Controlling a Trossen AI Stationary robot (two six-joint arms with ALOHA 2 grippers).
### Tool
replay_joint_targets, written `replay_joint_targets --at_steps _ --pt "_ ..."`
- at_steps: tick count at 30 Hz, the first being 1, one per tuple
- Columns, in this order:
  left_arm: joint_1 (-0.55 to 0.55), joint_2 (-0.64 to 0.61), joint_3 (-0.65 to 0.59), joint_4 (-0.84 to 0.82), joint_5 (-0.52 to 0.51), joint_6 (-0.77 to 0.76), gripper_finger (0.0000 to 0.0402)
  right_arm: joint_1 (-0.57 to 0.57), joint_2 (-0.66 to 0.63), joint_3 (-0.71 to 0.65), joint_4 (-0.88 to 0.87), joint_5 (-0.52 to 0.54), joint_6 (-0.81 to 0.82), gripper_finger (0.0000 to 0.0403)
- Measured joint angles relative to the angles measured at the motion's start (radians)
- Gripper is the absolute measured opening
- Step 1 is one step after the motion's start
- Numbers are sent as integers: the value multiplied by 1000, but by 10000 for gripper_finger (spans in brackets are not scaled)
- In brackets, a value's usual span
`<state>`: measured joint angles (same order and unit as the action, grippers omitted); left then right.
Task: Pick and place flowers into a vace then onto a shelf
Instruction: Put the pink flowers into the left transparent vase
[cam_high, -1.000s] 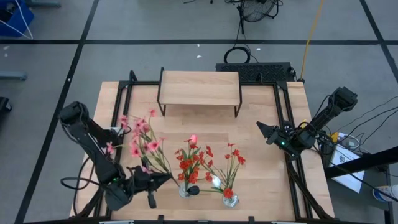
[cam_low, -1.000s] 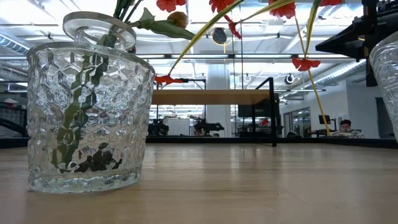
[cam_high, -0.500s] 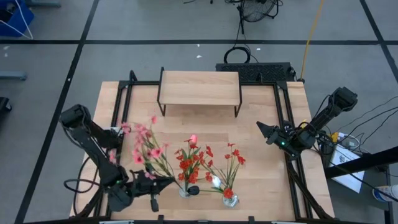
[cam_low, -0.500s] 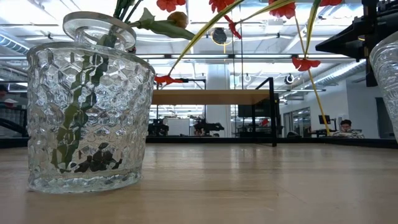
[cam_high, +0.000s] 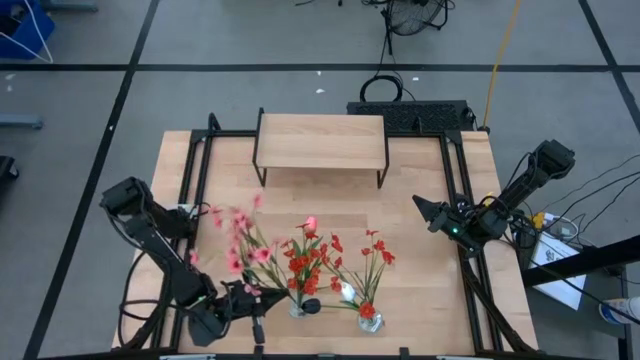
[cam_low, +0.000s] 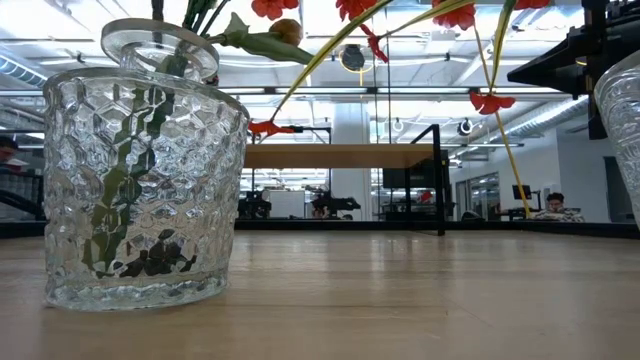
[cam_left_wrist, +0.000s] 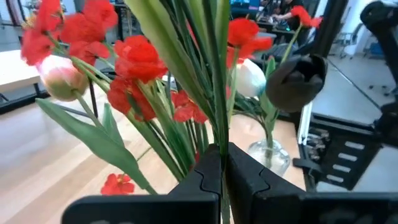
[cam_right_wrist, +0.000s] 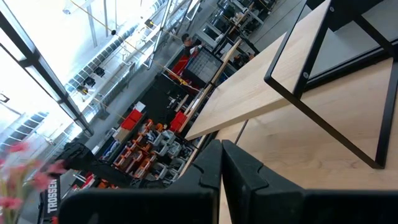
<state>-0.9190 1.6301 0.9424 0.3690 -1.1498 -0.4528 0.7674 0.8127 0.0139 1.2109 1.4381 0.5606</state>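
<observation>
The pink flowers (cam_high: 238, 247) are clamped by their stalks in the left gripper (cam_high: 252, 304), whose fingers (cam_left_wrist: 245, 180) are pressed together on the green stems. The blossoms fan up and away from it toward the shelf (cam_high: 322, 141), which stands well apart at the far side of the table (cam_high: 420, 290). Just beside the gripper, on its right, sits a glass vase (cam_high: 299, 306) already filled with red flowers (cam_high: 305, 262). A second vase (cam_high: 366, 318) with a few more red stems stands a little farther on the same side. Seen from the left wrist, the held stalks rise right in front of the red blooms (cam_left_wrist: 134, 68), with a pale bud (cam_left_wrist: 61, 77) off to one side.

From table height, the near vase (cam_low: 138, 190) of patterned glass looms large, with green stems inside it, and the shelf (cam_low: 340, 156) shows behind it.

The right gripper (cam_high: 421, 207) waits off toward the table's right edge, fingers (cam_right_wrist: 245, 171) closed on nothing, pointing toward the middle of the table.
</observation>
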Motion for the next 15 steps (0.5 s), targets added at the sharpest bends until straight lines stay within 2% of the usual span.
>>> replay_joint_targets --at_steps 7,10,15 --pt "31 1 0 -8 42 44 7 0 0 0 0 0 0 4" --pt "41 1 0 -29 95 21 7 0 0 0 0 0 0 4" --pt "41 1 0 -110 104 -43 7 0 0 0 0 0 0 4"
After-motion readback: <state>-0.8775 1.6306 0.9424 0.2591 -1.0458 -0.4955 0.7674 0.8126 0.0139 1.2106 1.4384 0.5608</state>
